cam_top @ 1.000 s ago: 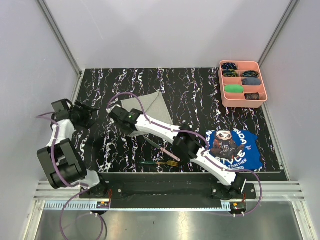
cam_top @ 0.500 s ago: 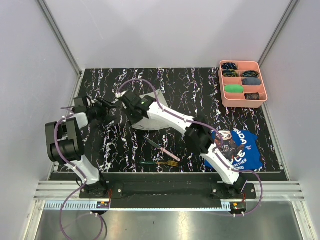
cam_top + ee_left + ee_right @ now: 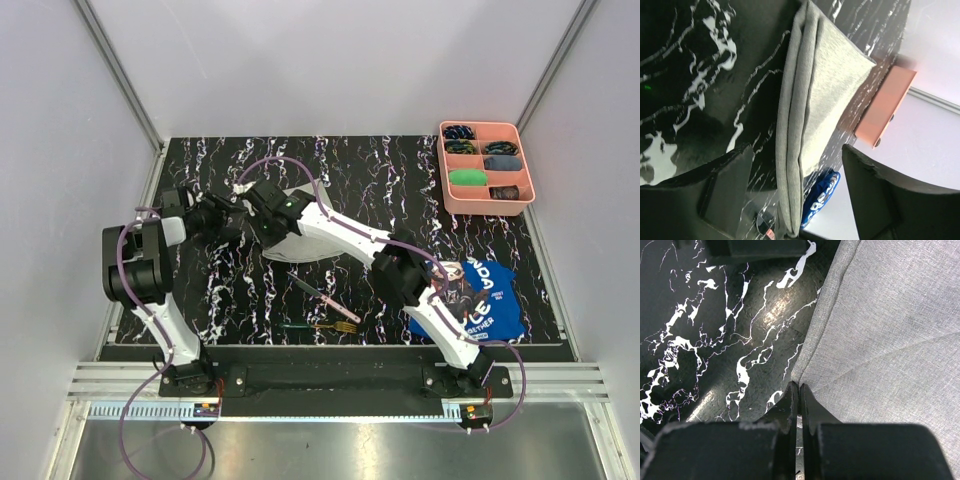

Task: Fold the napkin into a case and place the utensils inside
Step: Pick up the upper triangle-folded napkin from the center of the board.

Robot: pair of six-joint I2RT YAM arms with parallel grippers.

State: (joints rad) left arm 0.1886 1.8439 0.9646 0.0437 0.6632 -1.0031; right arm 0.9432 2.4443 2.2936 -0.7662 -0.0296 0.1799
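The light grey napkin point(image 3: 312, 252) lies folded in layers left of the table's middle, mostly under my right arm. My right gripper point(image 3: 256, 205) is shut, its tips point(image 3: 799, 386) touching the napkin's point(image 3: 890, 330) left edge. My left gripper point(image 3: 236, 222) is open just left of that edge. The layered fold point(image 3: 800, 115) runs between and beyond its fingers point(image 3: 725, 190), which do not touch it. The pink-handled knife point(image 3: 318, 295) and the green-handled fork point(image 3: 315, 326) lie on the table near the front edge, apart from both grippers.
A pink compartment tray point(image 3: 487, 208) with small items stands at the back right. A blue printed cloth point(image 3: 468, 298) lies at the front right beside the right arm's base. Grey walls close the table on three sides.
My left arm swung in from the far left, bringing its open gripper up to the napkin's left edge. My right gripper, shut throughout, moved up at that edge.
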